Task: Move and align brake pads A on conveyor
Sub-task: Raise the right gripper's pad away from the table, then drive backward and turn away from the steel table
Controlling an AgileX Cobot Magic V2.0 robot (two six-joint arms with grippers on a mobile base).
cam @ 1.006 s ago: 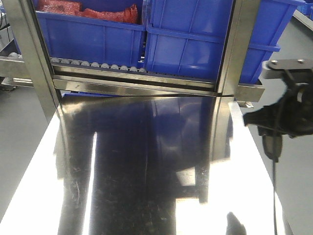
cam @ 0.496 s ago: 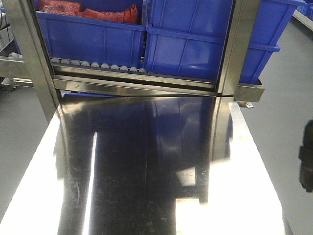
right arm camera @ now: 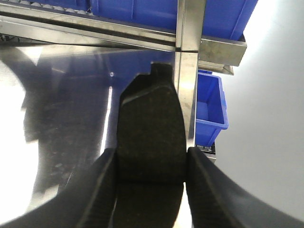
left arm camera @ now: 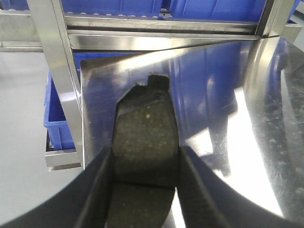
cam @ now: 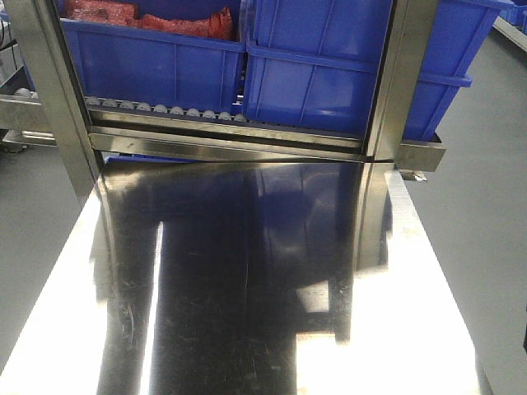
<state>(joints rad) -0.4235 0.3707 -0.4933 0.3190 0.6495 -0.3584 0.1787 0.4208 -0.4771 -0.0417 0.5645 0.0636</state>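
Observation:
In the left wrist view, my left gripper is shut and empty above the shiny steel table. The right wrist view shows my right gripper shut and empty near the table's right edge. Both grippers point toward the rack. The conveyor is out of view. No gripper or pad appears in the front view.
Blue bins sit on a roller rack behind the steel table, framed by steel posts. A post and a low blue bin stand off the table's left edge; another bin sits off its right edge.
In the front view the right arm, at the right edge a second ago, has slid out of frame. The table and bins are unchanged.

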